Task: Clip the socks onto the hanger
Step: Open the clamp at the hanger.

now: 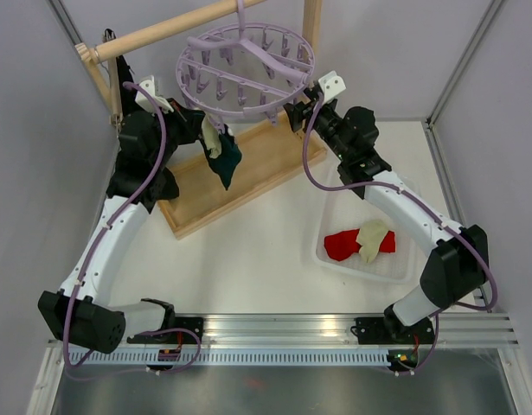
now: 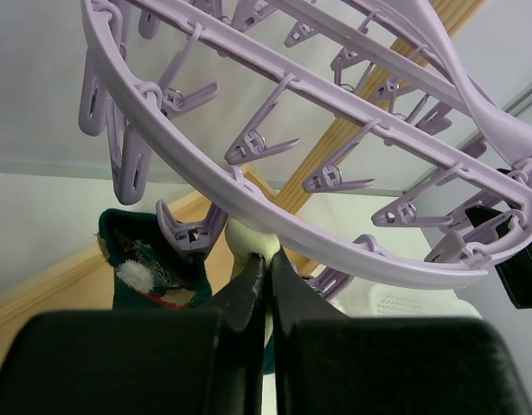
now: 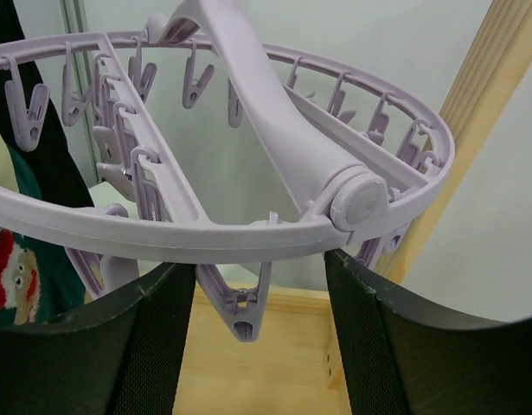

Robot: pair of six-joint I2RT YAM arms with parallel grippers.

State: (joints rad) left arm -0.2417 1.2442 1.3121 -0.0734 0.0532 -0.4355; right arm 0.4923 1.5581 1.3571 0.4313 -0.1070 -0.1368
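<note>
The lavender hanger (image 1: 245, 73) hangs from the wooden rack. My left gripper (image 1: 210, 137) is shut on a cream sock (image 2: 253, 240) and holds its top just under the hanger's outer ring (image 2: 352, 246). Beside it a dark teal sock (image 2: 144, 268) with a red-white pattern hangs from a clip (image 2: 189, 232). My right gripper (image 3: 253, 294) is open at the hanger's right rim (image 3: 205, 229), a dangling clip (image 3: 246, 307) hanging between its fingers and touching neither. A red sock (image 1: 342, 245) and another cream sock (image 1: 371, 238) lie in a tray.
A wooden rack with a top rail (image 1: 162, 30), an upright post (image 3: 473, 130) and a flat base (image 1: 248, 169) carries the hanger. The white tray (image 1: 395, 266) sits on the table at the right. A black cloth (image 1: 124, 82) hangs at the rack's left.
</note>
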